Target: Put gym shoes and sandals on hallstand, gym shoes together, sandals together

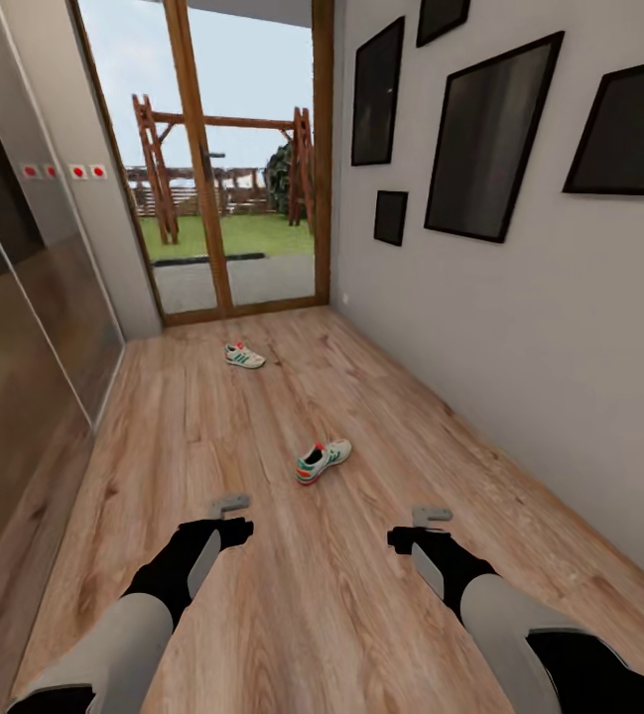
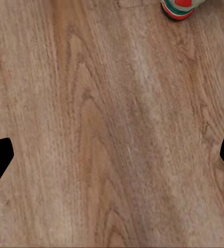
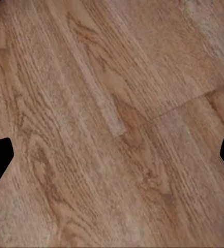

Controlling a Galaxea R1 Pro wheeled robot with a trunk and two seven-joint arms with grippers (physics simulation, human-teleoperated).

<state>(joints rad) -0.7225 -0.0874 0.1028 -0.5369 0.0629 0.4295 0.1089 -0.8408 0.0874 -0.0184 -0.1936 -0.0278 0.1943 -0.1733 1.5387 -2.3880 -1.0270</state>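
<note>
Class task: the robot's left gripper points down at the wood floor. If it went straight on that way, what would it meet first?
Probably bare light-brown wood-plank floor: the left gripper is open over it, and the near white-green gym shoe lies off that line. Height above the floor is unclear.

2 gym shoes [image 1: 323,462] — white, green-striped, red-orange heels — on light-brown grained floor [image 1: 292,615].
</note>
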